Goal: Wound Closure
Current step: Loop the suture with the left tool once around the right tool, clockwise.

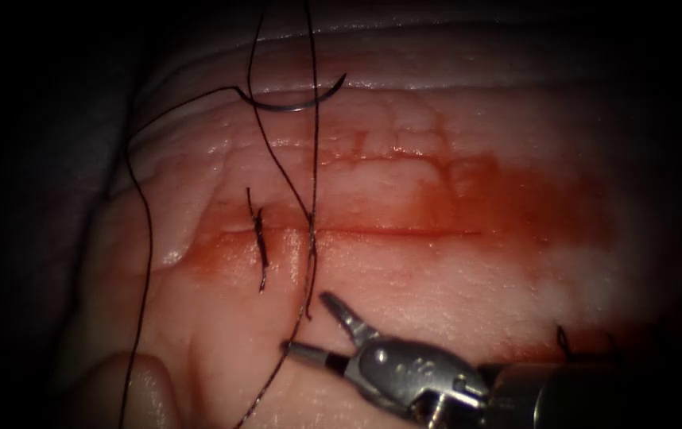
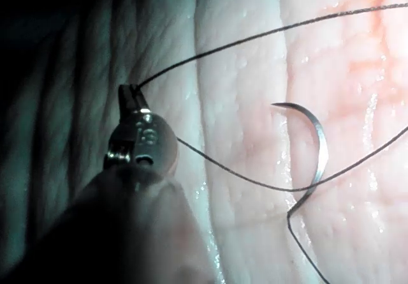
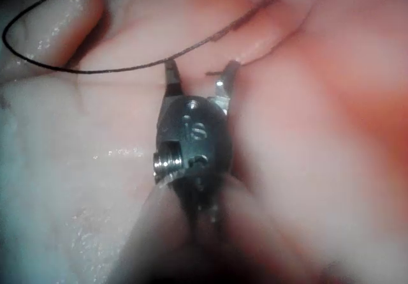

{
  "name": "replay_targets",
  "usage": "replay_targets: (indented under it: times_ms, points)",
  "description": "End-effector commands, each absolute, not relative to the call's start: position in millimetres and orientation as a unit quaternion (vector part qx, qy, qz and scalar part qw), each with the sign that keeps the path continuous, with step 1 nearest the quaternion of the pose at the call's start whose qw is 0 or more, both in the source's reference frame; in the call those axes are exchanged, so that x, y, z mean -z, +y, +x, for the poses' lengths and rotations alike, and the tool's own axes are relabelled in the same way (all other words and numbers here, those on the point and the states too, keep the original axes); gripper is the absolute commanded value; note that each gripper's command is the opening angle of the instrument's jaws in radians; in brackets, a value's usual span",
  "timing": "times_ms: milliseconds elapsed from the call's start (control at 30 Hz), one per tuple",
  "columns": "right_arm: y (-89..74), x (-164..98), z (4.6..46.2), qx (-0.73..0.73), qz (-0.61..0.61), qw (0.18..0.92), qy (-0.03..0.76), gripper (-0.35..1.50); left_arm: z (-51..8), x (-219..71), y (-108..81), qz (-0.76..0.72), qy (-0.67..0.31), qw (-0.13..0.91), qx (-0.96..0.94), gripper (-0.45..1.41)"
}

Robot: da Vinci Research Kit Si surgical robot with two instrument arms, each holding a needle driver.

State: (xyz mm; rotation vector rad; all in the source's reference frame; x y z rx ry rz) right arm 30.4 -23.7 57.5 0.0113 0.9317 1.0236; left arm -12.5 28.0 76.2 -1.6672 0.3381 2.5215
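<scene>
right tool [image 1: 313, 322] gapes empty just below the cut [image 1: 373, 232], thread [image 1: 309, 159] beside its tips. left tool [image 2: 131, 94] clamps thread. needle [image 1: 293, 102] lies free on tissue [image 1: 452, 127], well above, curve crosswise.

needle [image 1: 293, 102] on tissue [image 1: 436, 159] behind cut [image 1: 389, 232]

Endoscope above, front of tissue [image 1: 452, 159]; 2 wrist views close; all share thread [image 1: 147, 238].
</scene>
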Motion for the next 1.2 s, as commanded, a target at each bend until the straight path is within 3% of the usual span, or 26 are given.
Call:
replay_targets:
  times_ms: [33,333,567,633,667,700,733,767,1200]
  points:
    - [-23.1,-58,29.9,-0.473,0.003,0.764,0.438,1.16,-12.8,-76,27.4,-0.558,0.096,0.045,-0.823,-0.45]
    - [-19.2,-57,25.7,-0.441,-0.003,0.773,0.455,0.93,-10.5,-64,15.0,-0.660,-0.019,-0.019,-0.751,-0.45]
    - [-17.4,-58,25.3,-0.413,0.026,0.772,0.482,0.94,-10.9,-59,10.5,-0.679,-0.029,-0.038,-0.733,-0.45]
    - [-16.3,-58,25.6,-0.401,0.044,0.769,0.496,0.88,-11.1,-57,8.9,-0.675,-0.027,-0.038,-0.737,-0.45]
    - [-16.0,-58,25.9,-0.399,0.049,0.768,0.498,0.78,-11.1,-57,8.5,-0.675,-0.026,-0.039,-0.737,-0.45]
    - [-15.6,-58,26.1,-0.397,0.053,0.767,0.501,0.52,-11.2,-56,8.0,-0.674,-0.026,-0.040,-0.737,-0.45]
    - [-15.3,-58,26.5,-0.395,0.057,0.766,0.504,-0.13,-11.2,-56,7.5,-0.674,-0.026,-0.041,-0.737,-0.45]
    - [-15.0,-58,26.9,-0.393,0.061,0.766,0.504,-0.35,-11.3,-55,6.9,-0.672,-0.024,-0.041,-0.739,-0.45]
    - [-9.9,-61,35.0,-0.324,0.175,0.742,0.561,-0.35,-12.2,-54,1.5,-0.667,-0.012,-0.059,-0.742,-0.45]
